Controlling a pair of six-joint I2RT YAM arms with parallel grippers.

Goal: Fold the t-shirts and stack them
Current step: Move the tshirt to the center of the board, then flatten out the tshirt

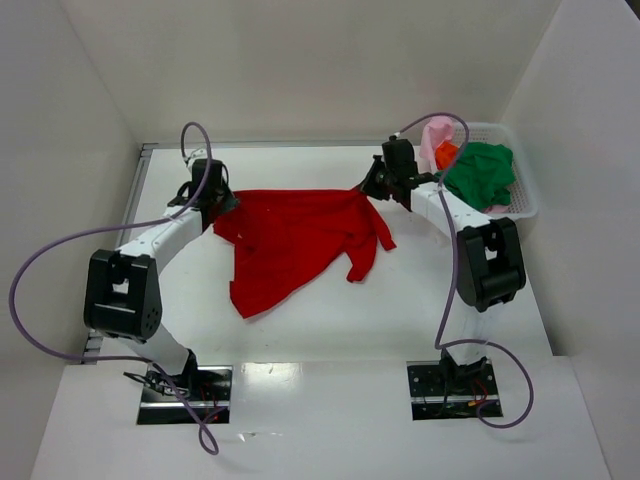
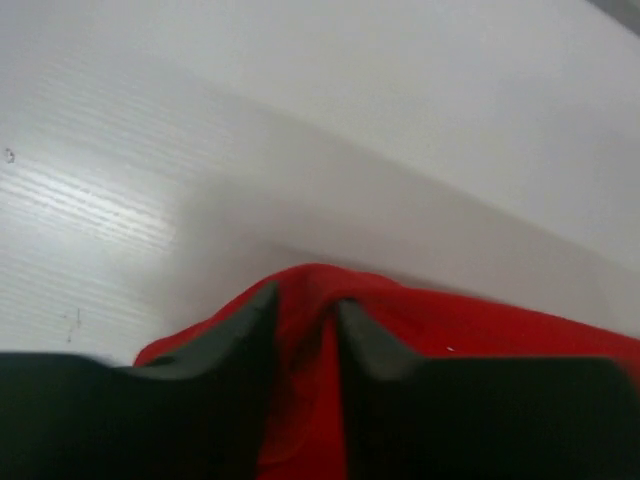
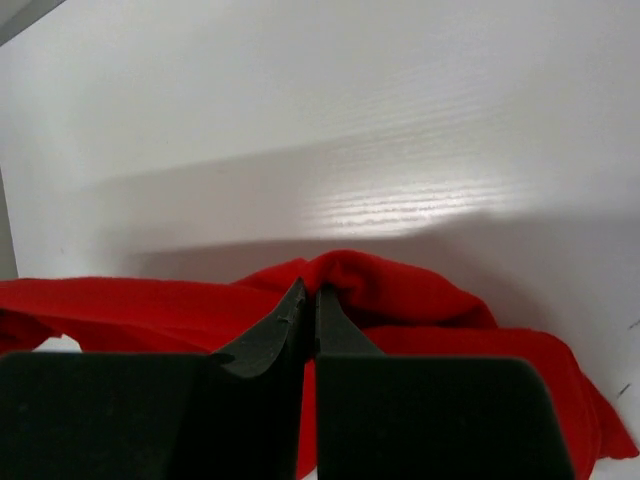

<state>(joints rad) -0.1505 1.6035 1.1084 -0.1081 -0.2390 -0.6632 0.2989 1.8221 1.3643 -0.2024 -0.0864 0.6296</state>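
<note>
The left fingers are clamped on a raised fold of the red t-shirt at its far left corner. The right fingers, almost together, pinch a ridge of the same cloth at its far right corner. The shirt lies rumpled across the middle of the table, so this two-corner hold looks meant to pull it flat for folding. The green t-shirt, pink t-shirt and orange t-shirt sit heaped in the white basket at far right, not yet folded.

Orange t-shirt mostly behind green t-shirt
</note>
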